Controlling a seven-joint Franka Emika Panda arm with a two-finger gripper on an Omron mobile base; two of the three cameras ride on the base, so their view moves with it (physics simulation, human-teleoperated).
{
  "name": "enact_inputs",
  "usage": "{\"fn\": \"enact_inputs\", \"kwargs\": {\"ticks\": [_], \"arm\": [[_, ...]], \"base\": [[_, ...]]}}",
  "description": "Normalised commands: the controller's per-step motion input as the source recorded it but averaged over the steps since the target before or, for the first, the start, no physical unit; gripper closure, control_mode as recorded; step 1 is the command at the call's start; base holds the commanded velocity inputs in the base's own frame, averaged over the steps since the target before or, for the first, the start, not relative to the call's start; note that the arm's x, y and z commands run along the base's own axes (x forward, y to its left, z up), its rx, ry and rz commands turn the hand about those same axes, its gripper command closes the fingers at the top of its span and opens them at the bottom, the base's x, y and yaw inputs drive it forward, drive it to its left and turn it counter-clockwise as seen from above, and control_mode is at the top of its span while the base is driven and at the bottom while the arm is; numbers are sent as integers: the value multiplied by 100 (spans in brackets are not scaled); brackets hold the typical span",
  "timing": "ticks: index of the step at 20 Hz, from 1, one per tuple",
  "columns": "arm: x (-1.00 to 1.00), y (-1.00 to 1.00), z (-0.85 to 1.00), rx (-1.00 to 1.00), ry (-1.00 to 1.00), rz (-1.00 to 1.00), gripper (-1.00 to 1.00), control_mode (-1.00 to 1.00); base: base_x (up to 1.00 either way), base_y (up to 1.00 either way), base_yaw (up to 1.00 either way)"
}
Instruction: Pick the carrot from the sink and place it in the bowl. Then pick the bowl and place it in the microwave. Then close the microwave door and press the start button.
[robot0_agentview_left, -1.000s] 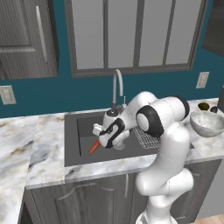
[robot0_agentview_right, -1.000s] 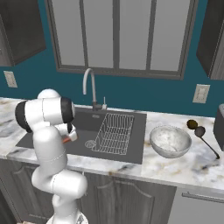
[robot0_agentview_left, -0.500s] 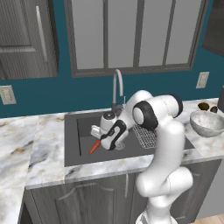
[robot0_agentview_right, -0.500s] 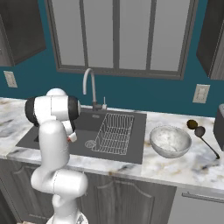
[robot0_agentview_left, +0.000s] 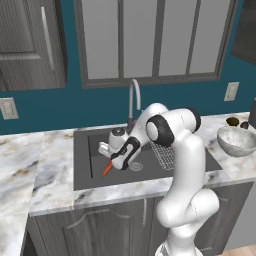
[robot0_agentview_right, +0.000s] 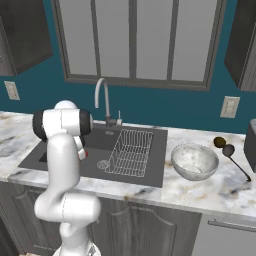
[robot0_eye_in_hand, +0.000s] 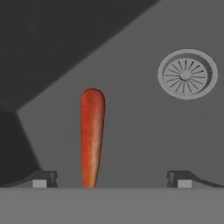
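The gripper (robot0_agentview_left: 111, 161) reaches down into the sink (robot0_agentview_left: 82, 170), toward the basin's left part, with the arm bent over the front rim. Its fingers (robot0_eye_in_hand: 41, 178) are spread wide apart, one at each side of the hand view, and nothing is pinched between them. The carrot (robot0_eye_in_hand: 92, 136) lies on the dark basin floor between the fingers, nearer the left one, its blunt end pointing away from the hand and its thin end toward it. In the left base view the carrot (robot0_agentview_left: 107, 168) sits just under the gripper, left of the drain (robot0_agentview_left: 136, 166). The drain (robot0_eye_in_hand: 187, 73) lies apart from the carrot, toward the basin's middle. The rack (robot0_agentview_right: 130, 151) fills the sink's right part. The bowl (robot0_agentview_right: 194, 161) stands on the counter (robot0_agentview_right: 220, 187) just right of the sink. A faucet (robot0_agentview_right: 102, 95) rises at the sink's back edge.
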Motion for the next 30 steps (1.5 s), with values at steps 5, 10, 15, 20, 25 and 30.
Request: {"fn": "enact_inputs", "kwargs": {"ticks": [5,10,15,20,25,30], "arm": [[29,0,-18,0,1,0,-100,-100],[20,0,-23,0,0,0,-100,-100],[39,2,-23,0,0,0,-100,-100],[38,5,-26,0,1,0,-100,-100],[31,8,-27,0,1,0,-100,-100],[4,1,-22,0,0,0,-100,-100]], "base": [[0,0,0],[0,0,0],[0,0,0],[0,0,0],[0,0,0],[0,0,0]]}}
